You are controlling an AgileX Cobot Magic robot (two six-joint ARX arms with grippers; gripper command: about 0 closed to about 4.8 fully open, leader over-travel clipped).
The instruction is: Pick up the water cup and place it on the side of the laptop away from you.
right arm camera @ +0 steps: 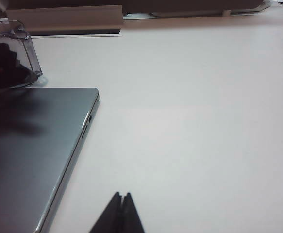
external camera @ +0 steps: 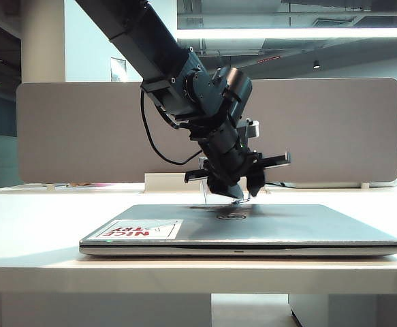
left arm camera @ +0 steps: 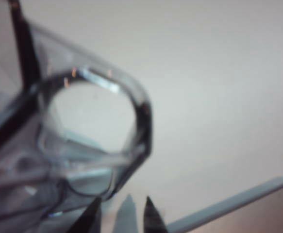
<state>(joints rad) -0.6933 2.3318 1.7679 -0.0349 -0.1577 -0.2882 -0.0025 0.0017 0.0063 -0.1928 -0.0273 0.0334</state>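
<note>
The water cup [right arm camera: 16, 51], see-through and grey-tinted, stands on the white table just beyond the far edge of the closed silver laptop [right arm camera: 29, 145]. In the exterior view the laptop [external camera: 266, 228] lies flat in front. Behind it, the cup [external camera: 208, 194] is mostly hidden by my left gripper [external camera: 239, 194]. That gripper points down at the cup from above. In the left wrist view the cup [left arm camera: 92, 116] fills the left side of the frame, blurred. My left gripper [left arm camera: 122, 216] is partly open, with nothing between its fingers and one tip beside the cup's wall. My right gripper [right arm camera: 122, 196] is shut over bare table beside the laptop.
A grey partition panel [external camera: 321, 129] runs along the back of the table, with a low white box [external camera: 171, 180] at its foot. A white sticker with red letters [external camera: 140, 229] sits on the laptop lid. The table's front edge is close below the laptop.
</note>
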